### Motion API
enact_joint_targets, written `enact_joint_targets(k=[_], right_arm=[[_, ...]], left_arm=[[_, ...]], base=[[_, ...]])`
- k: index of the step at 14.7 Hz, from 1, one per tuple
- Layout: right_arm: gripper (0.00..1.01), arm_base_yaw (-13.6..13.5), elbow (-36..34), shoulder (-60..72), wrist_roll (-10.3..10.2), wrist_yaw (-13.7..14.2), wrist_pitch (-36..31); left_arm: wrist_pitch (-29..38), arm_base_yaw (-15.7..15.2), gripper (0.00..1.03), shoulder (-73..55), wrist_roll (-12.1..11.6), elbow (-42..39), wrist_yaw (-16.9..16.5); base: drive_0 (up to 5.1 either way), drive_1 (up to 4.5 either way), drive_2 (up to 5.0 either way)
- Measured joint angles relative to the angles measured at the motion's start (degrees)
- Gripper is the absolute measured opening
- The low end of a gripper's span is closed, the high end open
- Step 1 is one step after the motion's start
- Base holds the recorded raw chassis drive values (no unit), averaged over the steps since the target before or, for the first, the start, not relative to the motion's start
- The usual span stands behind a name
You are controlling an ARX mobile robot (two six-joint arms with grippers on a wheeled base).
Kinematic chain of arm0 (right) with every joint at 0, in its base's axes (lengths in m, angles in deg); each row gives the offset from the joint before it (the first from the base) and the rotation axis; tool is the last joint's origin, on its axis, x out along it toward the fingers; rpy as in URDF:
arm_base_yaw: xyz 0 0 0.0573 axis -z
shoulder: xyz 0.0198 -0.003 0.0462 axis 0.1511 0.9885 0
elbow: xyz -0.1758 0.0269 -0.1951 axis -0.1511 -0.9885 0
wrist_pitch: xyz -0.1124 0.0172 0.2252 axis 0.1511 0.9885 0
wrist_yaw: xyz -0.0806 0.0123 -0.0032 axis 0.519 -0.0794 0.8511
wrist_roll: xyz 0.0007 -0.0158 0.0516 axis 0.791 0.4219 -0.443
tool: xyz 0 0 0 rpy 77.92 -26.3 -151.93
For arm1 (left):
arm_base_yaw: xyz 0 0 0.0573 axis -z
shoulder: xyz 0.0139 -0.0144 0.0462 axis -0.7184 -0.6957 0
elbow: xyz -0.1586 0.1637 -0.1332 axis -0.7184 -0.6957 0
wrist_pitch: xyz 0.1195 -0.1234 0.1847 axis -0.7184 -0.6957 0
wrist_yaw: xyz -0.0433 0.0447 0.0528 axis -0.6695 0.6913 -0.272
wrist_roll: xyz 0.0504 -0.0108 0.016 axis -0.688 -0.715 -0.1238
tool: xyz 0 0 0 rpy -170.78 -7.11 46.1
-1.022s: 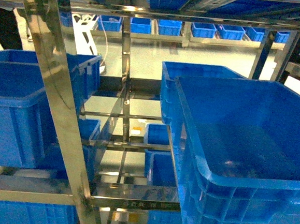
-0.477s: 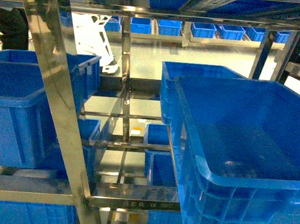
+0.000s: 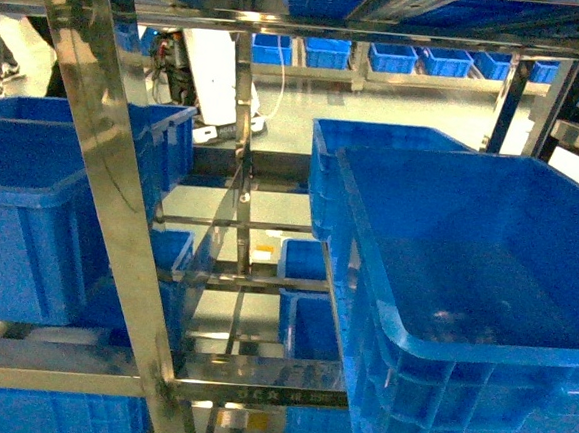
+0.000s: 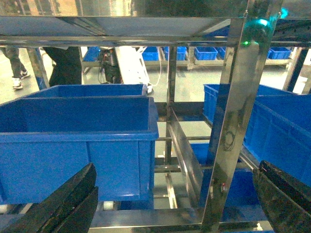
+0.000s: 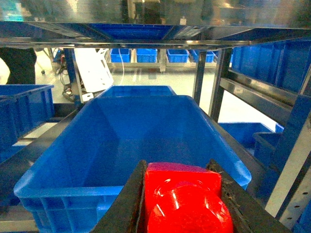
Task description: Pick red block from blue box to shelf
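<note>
Between the earlier head views and this one, only the background changed: the white machine (image 3: 215, 75) beyond the shelf (image 3: 102, 177) had shifted rightward along the far aisle and a person's legs (image 3: 2, 48) had come into view at the upper left, while the rack and its crates sat as before. My right end effector (image 5: 177, 204) was clenched on the red block (image 5: 182, 201), whose glossy body filled the gap between the two dark fingers with its round stud facing the wrist camera. Directly ahead of it and a little below lay a large dark blue crate (image 5: 131, 141) resting on the shelf tier, its long axis running away from me, open and apparently bare inside. So the block was already out of the blue box and was poised at the crate's near rim under the rail of the tier above. My left end effector (image 4: 177, 204) was released, its fingers spread wide at the lower corners of its view, facing another blue crate (image 4: 77, 136) on the left and a steel upright (image 4: 233, 121). The right arm was plainly the nearer one; I judged that the coming move called for a forward reach, keeping under that upper rail.
</note>
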State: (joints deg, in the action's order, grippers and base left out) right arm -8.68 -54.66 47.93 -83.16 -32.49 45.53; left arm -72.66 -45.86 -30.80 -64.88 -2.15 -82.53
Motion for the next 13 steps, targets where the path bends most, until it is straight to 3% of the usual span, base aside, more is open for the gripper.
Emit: enact_joint_targets(k=[13], right_arm=[[0.28,0.00,0.00,0.00,0.00,0.00,0.00]], left_arm=[[0.00,0.00,0.98,0.00,0.00,0.00,0.00]], base=[[0.0,0.00,0.0]])
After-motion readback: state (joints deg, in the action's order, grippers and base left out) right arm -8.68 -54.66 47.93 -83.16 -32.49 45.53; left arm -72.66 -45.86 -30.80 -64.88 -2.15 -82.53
